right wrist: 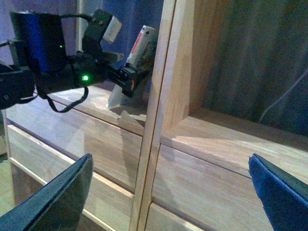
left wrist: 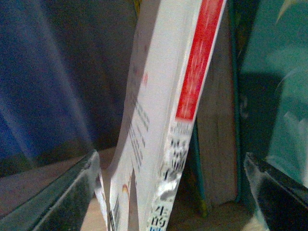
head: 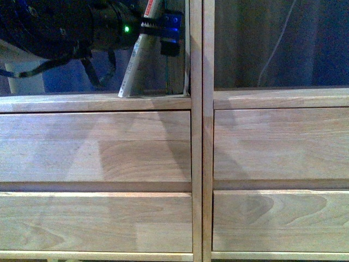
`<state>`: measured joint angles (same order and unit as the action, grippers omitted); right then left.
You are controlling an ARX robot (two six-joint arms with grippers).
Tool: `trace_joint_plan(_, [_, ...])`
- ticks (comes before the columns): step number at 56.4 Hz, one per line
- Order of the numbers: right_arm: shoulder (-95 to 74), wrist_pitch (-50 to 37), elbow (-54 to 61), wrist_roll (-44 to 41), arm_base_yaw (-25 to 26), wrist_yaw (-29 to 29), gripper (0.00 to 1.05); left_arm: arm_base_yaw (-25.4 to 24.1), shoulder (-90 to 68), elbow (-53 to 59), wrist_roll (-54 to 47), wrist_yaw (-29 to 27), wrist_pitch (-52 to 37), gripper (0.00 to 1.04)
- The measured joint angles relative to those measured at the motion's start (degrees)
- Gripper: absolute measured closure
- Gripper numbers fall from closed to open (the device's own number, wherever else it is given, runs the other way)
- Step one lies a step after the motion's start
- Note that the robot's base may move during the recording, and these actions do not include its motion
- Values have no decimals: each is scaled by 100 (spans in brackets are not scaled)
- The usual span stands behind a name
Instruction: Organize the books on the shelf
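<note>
Light-wood shelf (head: 109,147) with plain drawer fronts, twin centre posts (head: 202,131), grey curtain behind the right compartment | left compartment: thin paperback (head: 139,54), white cover, red-and-white spine, leaning tilted by the posts | beside it a thicker teal-edged book (left wrist: 219,144), pale pages | left gripper (head: 158,27) open around the paperback | right gripper (right wrist: 168,190) spread wide, holding nothing.

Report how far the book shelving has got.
Looks done: the thicker teal-edged book already stands in the shelf's left compartment. Not in hand: the left tool is open around the thin paperback, which leans with its bottom edge on the shelf board beside the twin centre posts. Left: stand it upright against the teal-edged book and let go. The right tool hangs open and empty.
</note>
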<state>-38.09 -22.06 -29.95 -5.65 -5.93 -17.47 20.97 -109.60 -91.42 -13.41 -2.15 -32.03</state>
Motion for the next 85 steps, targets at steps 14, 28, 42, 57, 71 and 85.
trace_joint_plan(14, [0,0,0,0,0,0,7,-190,1110,1318,236,-195,-295,7])
trace_joint_plan(28, [0,0,0,0,0,0,7,-584,3359,3779,603,868,-391,7])
trace_joint_plan(42, [0,0,0,-2,-2,-7,7,-1088,5493,5394,1187,1510,330,7])
trace_joint_plan(57, [518,1451,472,448,-205,2511,41,-1139,6231,6352,1305,-741,1274,50])
trace_joint_plan(71, [1128,1156,1410,496,407,1810,83,-1438,6902,7379,1309,-411,938,93])
trace_joint_plan(85, [1606,1049,2015,516,570,1759,102,-2026,7510,8041,1329,162,881,102])
